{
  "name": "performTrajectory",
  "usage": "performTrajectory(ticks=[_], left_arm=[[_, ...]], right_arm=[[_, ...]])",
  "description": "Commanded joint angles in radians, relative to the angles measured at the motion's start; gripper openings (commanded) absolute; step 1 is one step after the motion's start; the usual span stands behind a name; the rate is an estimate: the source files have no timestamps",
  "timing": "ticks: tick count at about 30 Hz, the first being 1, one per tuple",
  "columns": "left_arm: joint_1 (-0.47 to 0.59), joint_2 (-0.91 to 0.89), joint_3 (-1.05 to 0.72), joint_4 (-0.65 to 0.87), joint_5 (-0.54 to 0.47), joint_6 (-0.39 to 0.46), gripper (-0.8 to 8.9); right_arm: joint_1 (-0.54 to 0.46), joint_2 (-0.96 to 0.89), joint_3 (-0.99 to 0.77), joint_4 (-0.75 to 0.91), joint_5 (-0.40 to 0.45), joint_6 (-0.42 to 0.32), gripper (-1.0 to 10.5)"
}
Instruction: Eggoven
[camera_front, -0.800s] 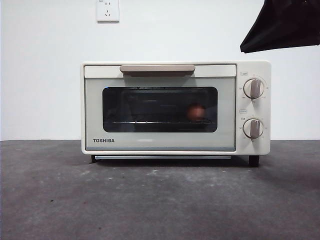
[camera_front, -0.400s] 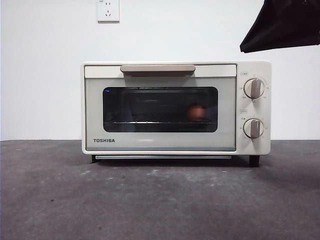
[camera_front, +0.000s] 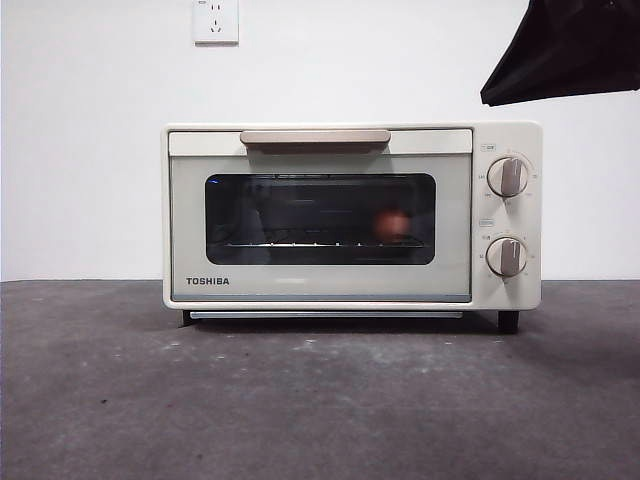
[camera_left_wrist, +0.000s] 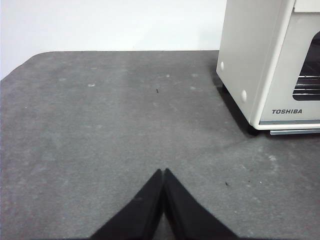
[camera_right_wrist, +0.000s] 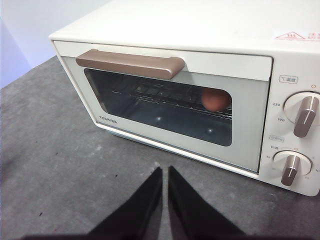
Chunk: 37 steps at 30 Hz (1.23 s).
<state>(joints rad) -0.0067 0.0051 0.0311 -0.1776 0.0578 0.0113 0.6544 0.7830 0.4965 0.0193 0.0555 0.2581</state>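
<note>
Egg (camera_right_wrist: 215, 100) sits on the rack inside the oven (camera_front: 350, 215), door shut, so the loading looks done; right gripper (camera_right_wrist: 165, 172) hangs before the door, jaws pressed together, empty; left gripper (camera_left_wrist: 163, 174) likewise, off beside the oven.
</note>
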Motion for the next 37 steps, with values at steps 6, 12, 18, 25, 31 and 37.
performTrajectory(ticks=[6, 12, 18, 25, 31, 37], left_arm=[[0.002, -0.001, -0.021, -0.010, 0.002, -0.005, 0.06], [0.002, -0.001, -0.021, -0.010, 0.002, -0.005, 0.06], [0.002, -0.001, -0.021, -0.010, 0.002, -0.005, 0.06], [0.002, -0.001, -0.021, -0.010, 0.002, -0.005, 0.06], [0.002, -0.001, -0.021, -0.010, 0.002, -0.005, 0.06], [0.002, -0.001, -0.021, -0.010, 0.002, -0.005, 0.06]], right_arm=[[0.011, 0.003, 0.006, 0.004, 0.000, -0.011, 0.0], [-0.094, -0.108, 0.003, -0.050, 0.013, -0.098, 0.0], [-0.342, -0.280, -0.098, -0.067, -0.111, -0.119, 0.0], [-0.565, -0.516, -0.254, -0.056, -0.107, -0.202, 0.0], [-0.640, -0.666, -0.371, -0.042, -0.108, -0.233, 0.0], [-0.652, -0.757, -0.465, -0.043, -0.108, -0.231, 0.0]])
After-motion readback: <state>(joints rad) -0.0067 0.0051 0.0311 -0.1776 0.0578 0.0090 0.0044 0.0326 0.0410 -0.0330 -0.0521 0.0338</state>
